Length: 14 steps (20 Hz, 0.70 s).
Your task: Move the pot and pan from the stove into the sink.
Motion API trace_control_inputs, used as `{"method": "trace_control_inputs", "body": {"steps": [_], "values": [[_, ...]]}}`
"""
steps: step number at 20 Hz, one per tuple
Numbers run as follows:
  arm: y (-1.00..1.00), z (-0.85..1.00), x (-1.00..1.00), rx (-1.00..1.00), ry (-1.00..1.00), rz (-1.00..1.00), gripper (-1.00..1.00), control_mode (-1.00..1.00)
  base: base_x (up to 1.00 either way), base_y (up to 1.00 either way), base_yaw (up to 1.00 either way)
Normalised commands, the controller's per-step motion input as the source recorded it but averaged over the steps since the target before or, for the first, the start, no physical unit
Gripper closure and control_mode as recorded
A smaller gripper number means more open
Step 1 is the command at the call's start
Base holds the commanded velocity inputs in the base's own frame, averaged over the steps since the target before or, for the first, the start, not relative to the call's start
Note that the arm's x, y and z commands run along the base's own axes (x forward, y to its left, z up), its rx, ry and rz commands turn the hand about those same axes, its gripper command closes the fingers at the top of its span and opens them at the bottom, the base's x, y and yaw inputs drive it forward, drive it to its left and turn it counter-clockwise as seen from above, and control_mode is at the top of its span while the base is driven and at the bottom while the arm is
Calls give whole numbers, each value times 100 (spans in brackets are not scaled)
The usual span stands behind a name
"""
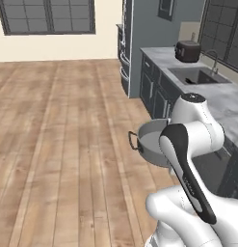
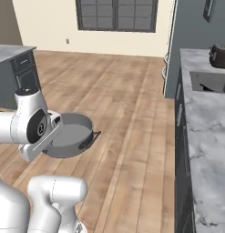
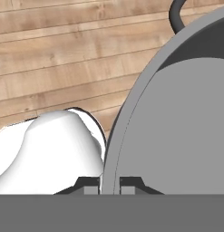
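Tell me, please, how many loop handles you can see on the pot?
1 per view: a dark loop on the pot rim, over the wood floor. A second one may be hidden behind the arm.

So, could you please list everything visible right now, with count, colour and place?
pot: one, silver-grey, held in the air over the wooden floor
sink: one, grey basin in the marble counter, with a faucet
appliance: one, dark, on the counter beyond the sink
windows: dark-framed, on the cream wall
floor: brown wood planks
gripper: one, dark tips, shut on the pot's rim
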Motion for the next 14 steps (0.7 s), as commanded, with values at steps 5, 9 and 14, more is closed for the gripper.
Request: {"method": "trace_control_inputs", "body": {"steps": [5, 9, 14], "values": [[0, 0, 0, 0, 0, 0, 100, 100, 99, 6, 0], [0, 0, 0, 0, 0, 0, 100, 100, 100, 8, 0], [0, 0, 0, 0, 0, 0, 100, 100, 100, 14, 0]]}}
